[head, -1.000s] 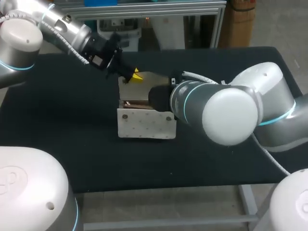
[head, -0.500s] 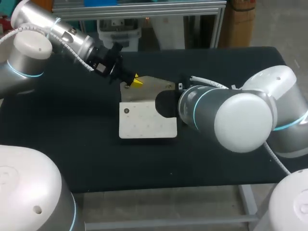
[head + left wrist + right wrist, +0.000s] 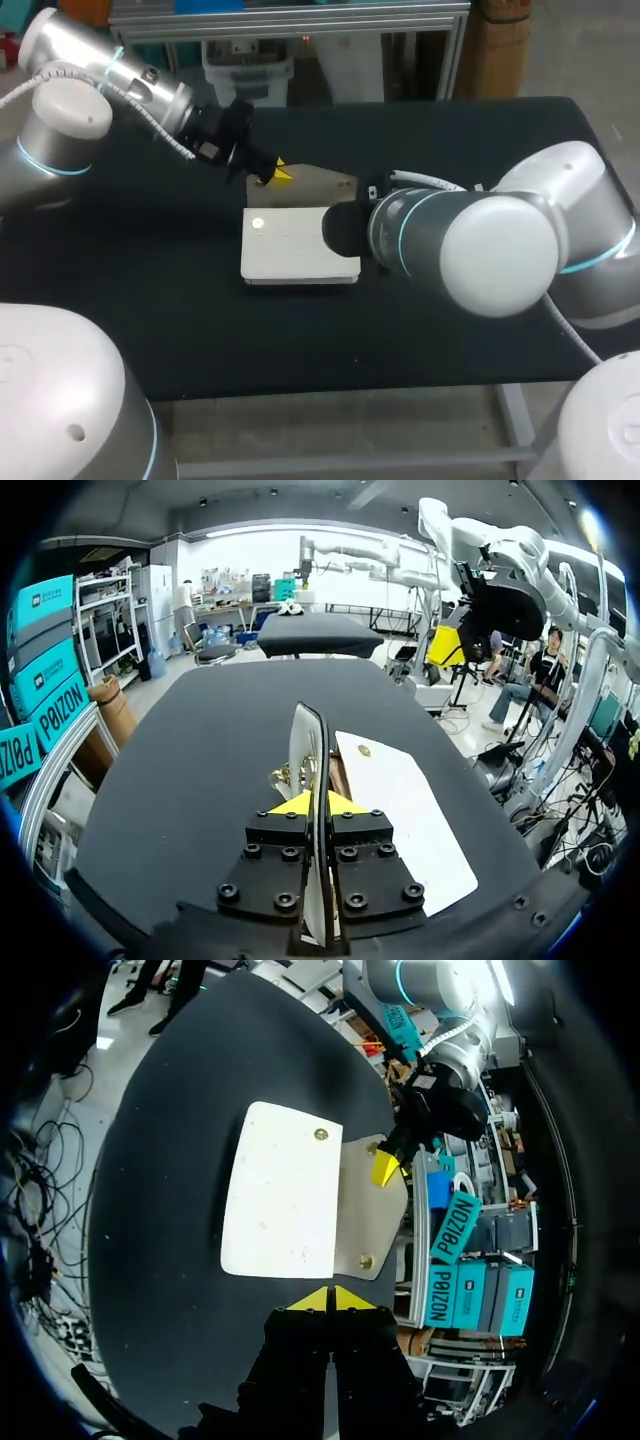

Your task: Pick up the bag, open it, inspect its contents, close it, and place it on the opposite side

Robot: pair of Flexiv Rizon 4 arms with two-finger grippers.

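1. The left gripper (image 3: 318, 802) is clamping its yellow tips on the flap (image 3: 306, 742). Only the left wrist view is showing the flap standing edge-on between them.
2. The right gripper (image 3: 329, 1300) is holding its tips pressed together on nothing; the head view is hiding it behind the right arm.
3. The bag (image 3: 298, 245) is showing a white rectangular body, a beige flap and metal snaps.
4. It is held up over mid-table (image 3: 150, 300), just ahead of the right gripper and apart from it.
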